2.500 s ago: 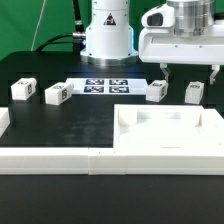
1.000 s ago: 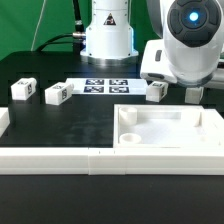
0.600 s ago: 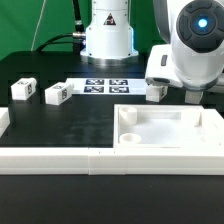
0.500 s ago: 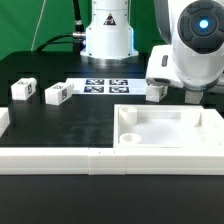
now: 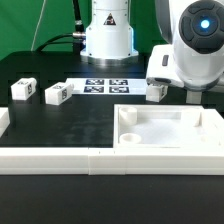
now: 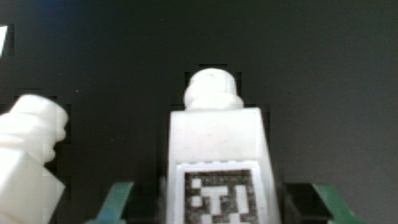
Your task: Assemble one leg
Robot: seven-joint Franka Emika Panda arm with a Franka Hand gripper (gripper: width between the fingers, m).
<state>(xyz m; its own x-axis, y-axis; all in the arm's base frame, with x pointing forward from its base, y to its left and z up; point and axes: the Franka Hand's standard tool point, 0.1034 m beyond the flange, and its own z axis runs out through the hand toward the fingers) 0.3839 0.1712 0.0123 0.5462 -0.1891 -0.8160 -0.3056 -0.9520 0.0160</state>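
- White plastic on a black table [image 5: 70,125] gives me little sense of depth, so height is my first worry. The gripper [image 6: 217,208] hangs partly open, closing, astride the leg [image 6: 217,125]. One finger [image 6: 121,200] sits on each side, with a dark gap between pad and plastic, and nothing is clamped.
- The leg rests on the table beyond the tray-like part [image 5: 165,135], at the exterior view's right. In that view the gripper [image 5: 193,96] and wrist hide all but the leg's near end, so I judge the grasp from the wrist view alone.
- If the jaws close off-centre, one finger would meet the leg first and push or twist it. The centring looks fair to me, but I cannot tell how low the fingers reach.
- A pinch too near the tagged end could let the leg swing on lifting and spoil its line for a corner hole [image 5: 127,137].
- The neighbouring leg [image 6: 32,150] lies near one finger but apart from it, and a sideways drift would knock it.
- On the way to the tray-like part, its far wall is the nearest obstacle.
- A third leg [image 5: 57,94], a fourth leg [image 5: 22,89] and the marker board [image 5: 105,87] sit well apart, out of the way.
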